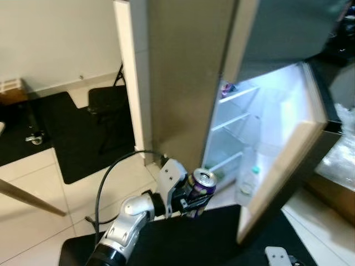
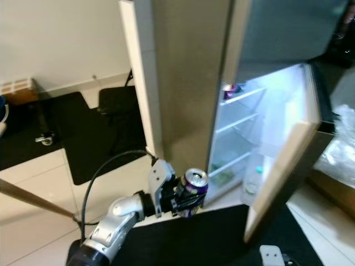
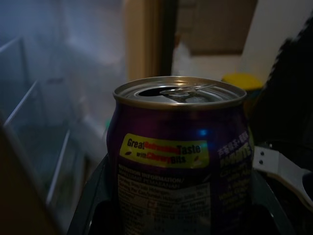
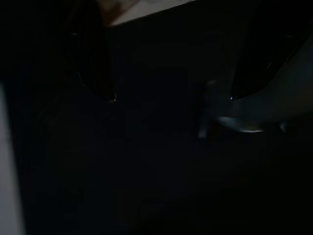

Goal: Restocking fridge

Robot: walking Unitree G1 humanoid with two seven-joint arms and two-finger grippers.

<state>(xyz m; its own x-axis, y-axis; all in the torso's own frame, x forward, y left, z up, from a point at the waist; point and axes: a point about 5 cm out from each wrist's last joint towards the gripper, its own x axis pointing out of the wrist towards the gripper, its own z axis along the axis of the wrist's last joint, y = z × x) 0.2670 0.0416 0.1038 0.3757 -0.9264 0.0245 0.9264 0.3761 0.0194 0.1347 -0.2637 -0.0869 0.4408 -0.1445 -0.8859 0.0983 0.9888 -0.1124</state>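
Purple can (image 1: pixel 201 191), upright at lower centre of the frame, is clamped between the fingers of the left gripper (image 1: pixel 191 200), just short of the open fridge (image 1: pixel 252 138). Bare tiled floor (image 1: pixel 119 177) is left between can and cabinet edge. The door (image 1: pixel 288 166) stands swung out at right. Wire shelves (image 1: pixel 236 119) are seen lit beyond. The right gripper (image 4: pixel 166 98) is shown too dark; whether it is open cannot be told.

Left arm: silver, bent at the elbow, reaching forward and up from the lower left.
Left gripper (image 1: pixel 195 200): jaws closed around a purple can (image 3: pixel 179 161), held upright.
Cable: black, looping from the left wrist back along the forearm.
Right arm: moving, hanging low.
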